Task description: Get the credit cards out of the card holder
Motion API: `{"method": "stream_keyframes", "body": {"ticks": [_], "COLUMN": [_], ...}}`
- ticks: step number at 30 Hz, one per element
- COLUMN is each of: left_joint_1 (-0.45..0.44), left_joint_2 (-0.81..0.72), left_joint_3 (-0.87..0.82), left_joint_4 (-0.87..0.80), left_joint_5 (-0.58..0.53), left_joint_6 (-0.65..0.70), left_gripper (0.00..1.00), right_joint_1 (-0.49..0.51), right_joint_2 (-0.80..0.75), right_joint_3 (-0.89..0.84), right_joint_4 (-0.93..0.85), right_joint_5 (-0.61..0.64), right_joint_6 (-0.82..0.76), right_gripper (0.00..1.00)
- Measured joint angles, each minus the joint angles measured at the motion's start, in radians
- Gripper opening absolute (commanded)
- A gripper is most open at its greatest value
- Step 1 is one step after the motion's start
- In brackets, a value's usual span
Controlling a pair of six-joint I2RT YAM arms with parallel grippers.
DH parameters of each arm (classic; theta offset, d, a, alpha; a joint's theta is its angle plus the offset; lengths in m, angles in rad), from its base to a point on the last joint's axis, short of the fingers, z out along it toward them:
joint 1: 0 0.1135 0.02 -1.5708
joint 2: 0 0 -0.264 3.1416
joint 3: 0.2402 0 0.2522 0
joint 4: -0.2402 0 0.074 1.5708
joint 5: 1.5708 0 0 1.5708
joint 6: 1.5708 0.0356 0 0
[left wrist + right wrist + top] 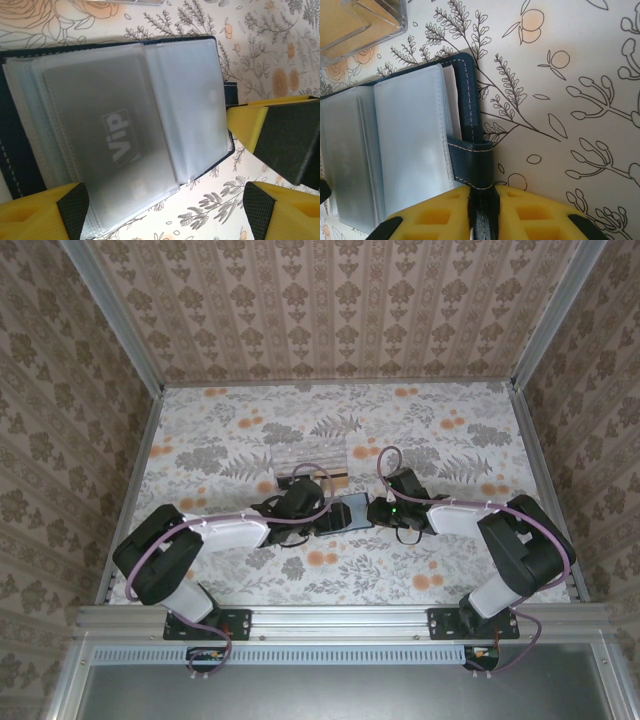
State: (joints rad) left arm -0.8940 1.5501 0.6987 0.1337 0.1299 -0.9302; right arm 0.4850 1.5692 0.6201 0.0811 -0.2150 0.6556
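Both arms reach in low from either side and meet at the holder (468,100), which lies open on the table (450,440) at mid-table. The left arm (200,535) bends in from the holder's left. The left gripper (165,210) hangs over the near edge of the holder, its yellow fingers (45,215) wide apart and gripping nothing. The right arm (470,520) comes in from the holder's right. The right gripper (481,200) is clamped on the holder's snap tab (475,160).

Frosted sleeves (410,140) fan out of the holder. One sleeve carries a grey card (115,150) marked "VIP". A clear box (310,462) stands just beyond the holder with something flat and tan inside. The right gripper sits close beside the left gripper's right finger.
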Motion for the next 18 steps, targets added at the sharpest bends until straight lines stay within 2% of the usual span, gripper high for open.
{"method": "stream_keyframes", "body": {"ticks": [18], "left_joint_1": [-0.002], "left_joint_2": [0.01], "left_joint_3": [0.008], "left_joint_4": [-0.01], "left_joint_5": [-0.02], "left_joint_6": [0.003], "left_gripper": [0.84], "right_joint_1": [0.0], "right_joint_2": [0.002], "right_joint_3": [0.0], "right_joint_4": [0.006], "right_joint_5": [-0.003], "right_joint_6": [0.0], "right_gripper": [0.22]}}
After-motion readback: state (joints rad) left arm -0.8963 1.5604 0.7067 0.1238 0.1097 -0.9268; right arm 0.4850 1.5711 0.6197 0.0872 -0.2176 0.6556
